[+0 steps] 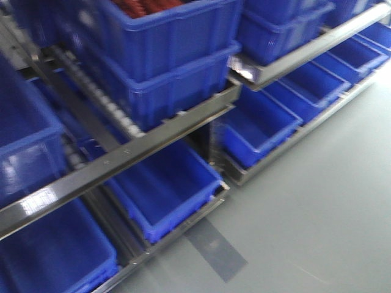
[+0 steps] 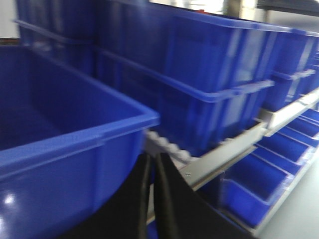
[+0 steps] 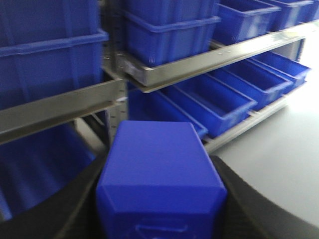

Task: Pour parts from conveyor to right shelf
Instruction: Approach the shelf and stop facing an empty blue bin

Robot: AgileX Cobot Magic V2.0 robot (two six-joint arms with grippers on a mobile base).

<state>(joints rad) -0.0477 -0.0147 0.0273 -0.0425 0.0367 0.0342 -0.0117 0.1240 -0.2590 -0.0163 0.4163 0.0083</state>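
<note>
Right pincer [image 3: 158,174] clamps the blue part [image 3: 158,149], facing the right shelf [image 3: 199,62]!
The part sits between the black fingers [image 3: 65,209], in front of the shelf's steel rail and its rows of blue bins [image 3: 214,102], with grey floor [image 3: 279,149] to the right. Left pincer [image 2: 153,174] is drawn narrow, just beside a big blue bin [image 2: 65,144]; whether it pinches the rim, I can't tell.

Motion-blurred in every view, brightly lit from overhead, with white glare on the right shelf [image 1: 33,204] and pale glossy floor [image 1: 317,201].
</note>
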